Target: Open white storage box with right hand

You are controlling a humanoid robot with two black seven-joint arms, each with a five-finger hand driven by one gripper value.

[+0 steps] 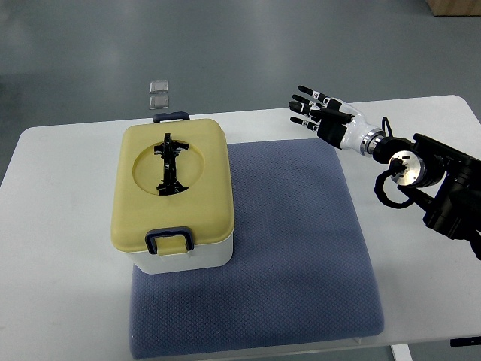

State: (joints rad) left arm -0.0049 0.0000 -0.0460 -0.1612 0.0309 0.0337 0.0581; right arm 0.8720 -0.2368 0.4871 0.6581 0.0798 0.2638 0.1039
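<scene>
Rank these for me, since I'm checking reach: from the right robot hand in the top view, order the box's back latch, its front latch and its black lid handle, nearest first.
From the right robot hand:
1. Back latch, at the box's far edge, to the hand's left.
2. Black lid handle, in the round recess mid-lid.
3. Front latch, on the near side, farthest off.

Yellow lid point(171, 188) (black handle point(168, 164)), blue mat point(301, 248).

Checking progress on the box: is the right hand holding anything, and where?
Nothing is held. The right hand hangs open, apart from the closed storage box.
</scene>
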